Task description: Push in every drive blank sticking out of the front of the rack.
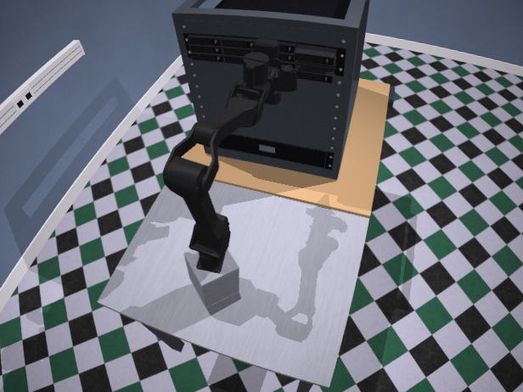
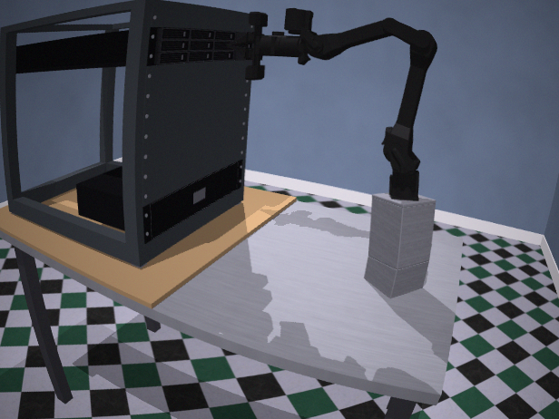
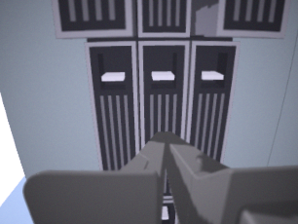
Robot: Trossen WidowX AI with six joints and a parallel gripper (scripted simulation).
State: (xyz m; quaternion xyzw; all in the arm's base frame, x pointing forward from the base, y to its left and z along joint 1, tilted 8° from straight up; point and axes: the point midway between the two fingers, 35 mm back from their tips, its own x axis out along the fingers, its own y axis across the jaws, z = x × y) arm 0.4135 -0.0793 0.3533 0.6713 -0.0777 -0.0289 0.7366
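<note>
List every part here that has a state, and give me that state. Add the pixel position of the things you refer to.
Tool [image 1: 278,63] [image 2: 245,45] [image 3: 164,138]: shut, nothing gripped.
Rack [image 1: 263,25] [image 2: 134,136] [image 3: 39,97]: upright.
Upper right blank [image 1: 313,56] [image 3: 93,15]: sticking out.
Lower right blank [image 1: 313,76] [image 3: 255,15]: sticking out.
Middle right blank [image 3: 165,15]: further in than those two.
Middle column blanks [image 3: 162,56]: level with one another; latching cannot be told.
</note>
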